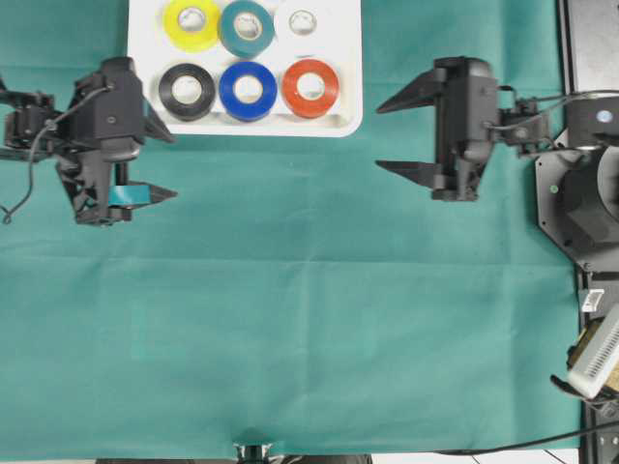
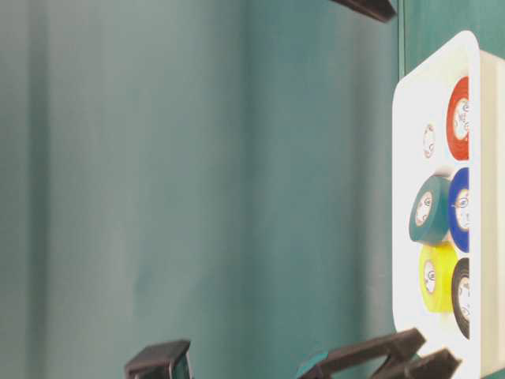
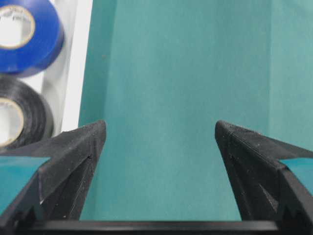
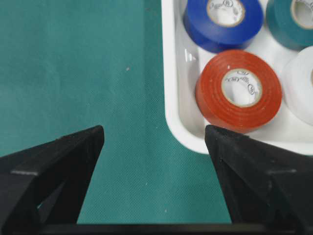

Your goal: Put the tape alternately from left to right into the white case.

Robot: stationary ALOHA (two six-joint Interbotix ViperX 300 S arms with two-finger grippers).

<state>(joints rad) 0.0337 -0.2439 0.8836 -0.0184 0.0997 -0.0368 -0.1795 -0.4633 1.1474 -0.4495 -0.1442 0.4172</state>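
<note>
Six rolls (image 1: 249,91) lie flat in the case (image 1: 340,124), two rows of three: yellow (image 1: 191,23), teal (image 1: 246,27) and white (image 1: 303,21) along the far row, black (image 1: 187,91), blue and red (image 1: 310,88) along the near one. We see no roll left on the green cloth (image 1: 290,309), so we judge the filling done. Our left gripper (image 1: 162,164) stands wide open and empty just beside the case's left edge; our right gripper (image 1: 382,135) is equally wide and empty, a little apart from the right edge. We judge these rolls light, stiff rings with smooth, somewhat slick sides. The best hold would be across the outer wall, or one finger through the core, squeezing gently so the ring does not pop out.
</note>
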